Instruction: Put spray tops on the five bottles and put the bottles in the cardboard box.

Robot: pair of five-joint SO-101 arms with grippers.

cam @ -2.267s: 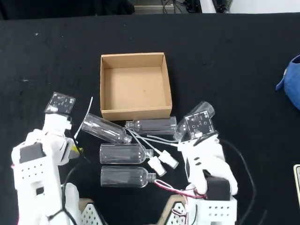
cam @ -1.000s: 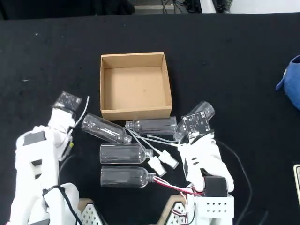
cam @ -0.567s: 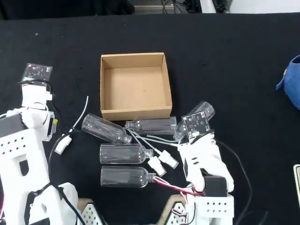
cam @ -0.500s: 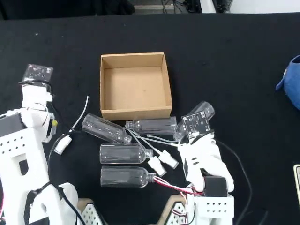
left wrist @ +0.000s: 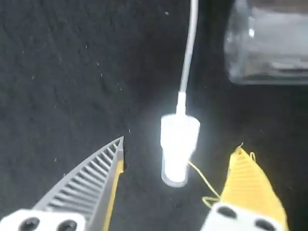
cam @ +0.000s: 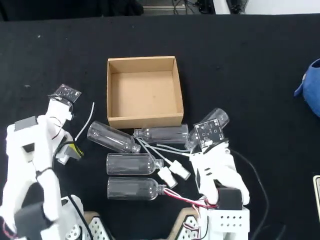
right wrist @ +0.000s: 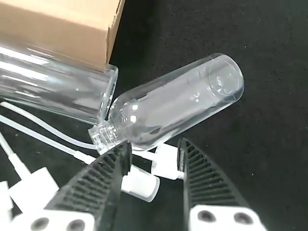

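Seen from above, the cardboard box (cam: 145, 121) sits open on the black table (cam: 250, 75), with clear bottles (cam: 131, 164) lying on their sides just in front of it. Up close, the left gripper (left wrist: 179, 148) is spread wide on either side of a spray top (left wrist: 179, 134) lying on the table. The right gripper (right wrist: 154, 144), its jaws narrowly apart, hovers by the neck of one tilted bottle (right wrist: 178, 98).

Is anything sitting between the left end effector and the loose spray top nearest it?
Nothing visible does. The left end effector is open, and the spray top lies on the black table right between its jaws. A bottle lies off to one side, clear of the gap.
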